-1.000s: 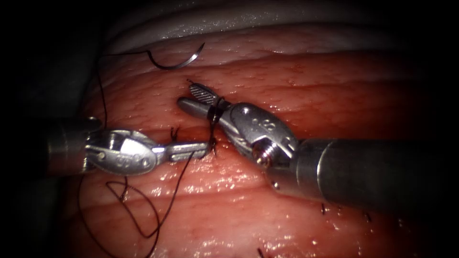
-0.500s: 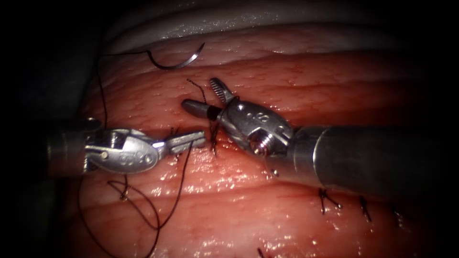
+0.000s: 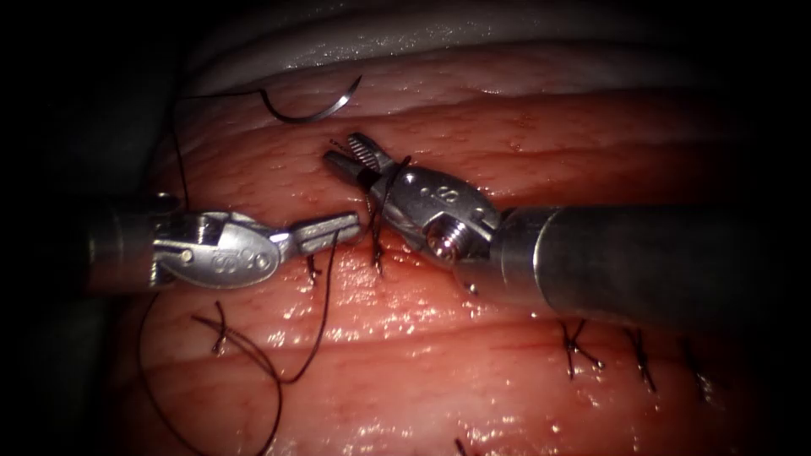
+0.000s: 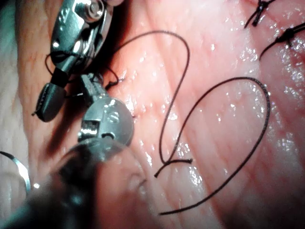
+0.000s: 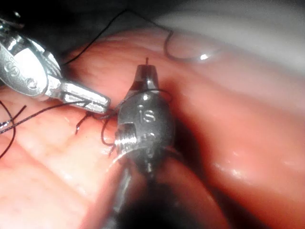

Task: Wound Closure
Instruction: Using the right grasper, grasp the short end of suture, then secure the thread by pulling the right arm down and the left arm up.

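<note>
My left tool (image 3: 348, 225) comes in from the left, shut on the dark thread (image 3: 323, 291) just above the cut. The thread runs down from it to loose loops (image 3: 253, 363) at the lower left. My right tool (image 3: 343, 150) reaches in from the right with a turn of thread wrapped round its jaws. Those jaws stand partly open around the thread's short end (image 5: 147, 61). The curved needle (image 3: 308, 112) lies free on the tissue (image 3: 473, 110) at the upper left, held by neither tool and not in the tissue. The left wrist view shows the left tool (image 4: 89, 82) beside the right tool (image 4: 47, 102).
Finished stitches (image 3: 576, 348) cross the cut further right, and two more (image 3: 376, 253) sit under the tools. A pale fold (image 3: 422, 38) borders the tissue at the back. Thread loops (image 4: 224, 138) lie on the tissue to the lower left.
The right tool's jaws opened wide, then partly closed at the short thread end, moving up and left. The left tool rose slightly with its thread.
</note>
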You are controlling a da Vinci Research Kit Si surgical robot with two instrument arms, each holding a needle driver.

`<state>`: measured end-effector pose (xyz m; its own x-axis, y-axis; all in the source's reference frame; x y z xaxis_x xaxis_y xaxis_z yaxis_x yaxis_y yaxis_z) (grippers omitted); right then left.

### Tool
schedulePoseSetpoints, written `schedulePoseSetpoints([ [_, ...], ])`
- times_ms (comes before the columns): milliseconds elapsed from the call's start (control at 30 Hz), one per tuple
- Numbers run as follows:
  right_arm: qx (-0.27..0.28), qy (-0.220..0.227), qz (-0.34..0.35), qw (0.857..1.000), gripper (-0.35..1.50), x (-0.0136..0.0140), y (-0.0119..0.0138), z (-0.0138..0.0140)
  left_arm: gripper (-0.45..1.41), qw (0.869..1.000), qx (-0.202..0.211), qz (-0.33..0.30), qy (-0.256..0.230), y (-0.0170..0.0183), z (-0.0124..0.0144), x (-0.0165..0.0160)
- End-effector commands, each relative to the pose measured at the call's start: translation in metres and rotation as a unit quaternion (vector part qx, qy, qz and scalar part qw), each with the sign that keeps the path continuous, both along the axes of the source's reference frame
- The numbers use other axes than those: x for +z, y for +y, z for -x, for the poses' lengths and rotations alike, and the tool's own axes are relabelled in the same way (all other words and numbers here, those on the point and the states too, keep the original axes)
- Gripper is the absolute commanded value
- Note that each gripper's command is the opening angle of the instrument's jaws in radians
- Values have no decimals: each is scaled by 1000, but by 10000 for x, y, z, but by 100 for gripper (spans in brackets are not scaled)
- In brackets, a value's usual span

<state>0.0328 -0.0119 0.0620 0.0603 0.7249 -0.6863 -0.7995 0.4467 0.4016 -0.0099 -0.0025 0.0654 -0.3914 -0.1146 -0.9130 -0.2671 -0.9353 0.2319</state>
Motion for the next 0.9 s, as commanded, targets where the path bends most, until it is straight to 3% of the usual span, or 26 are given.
schedulePoseSetpoints([
  [33,-7,9,1,1000,-35,2,1,-7,-45,1000,0,1,0,1,5,5],
  [433,-16,19,2,1000,-35,-6,-6,0,-45,1000,1,-5,-1,13,-4,8],
  [900,-21,36,33,999,-35,-14,-43,23,-45,999,-23,-35,7,105,-59,31],
])
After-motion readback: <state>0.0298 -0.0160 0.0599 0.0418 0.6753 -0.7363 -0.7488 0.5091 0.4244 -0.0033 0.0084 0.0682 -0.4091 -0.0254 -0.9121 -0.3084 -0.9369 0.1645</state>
